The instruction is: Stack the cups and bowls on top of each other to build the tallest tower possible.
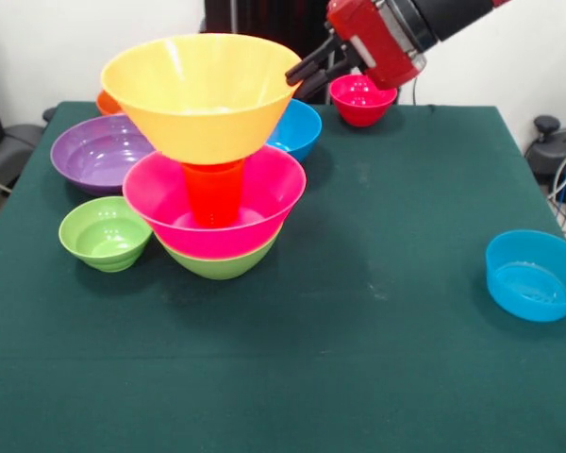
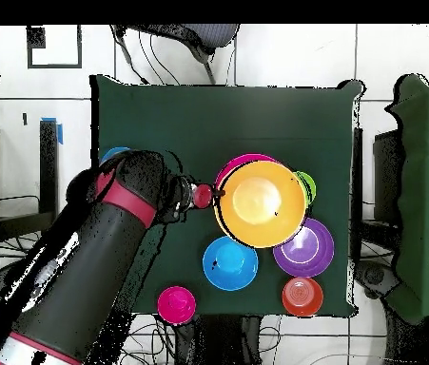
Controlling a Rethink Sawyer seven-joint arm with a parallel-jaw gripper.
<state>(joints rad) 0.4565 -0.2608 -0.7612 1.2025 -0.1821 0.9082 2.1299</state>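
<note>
Front view: orange cup [image 1: 213, 192] stands in pink bowl [image 1: 264, 193], gripper holds yellow bowl [image 1: 201, 90] above it.

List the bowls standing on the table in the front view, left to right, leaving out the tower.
Purple bowl → small green bowl → blue bowl behind the tower → red bowl → blue bowl on its own at the right. The orange bowl behind the tower is mostly hidden, so it is left out.
</note>
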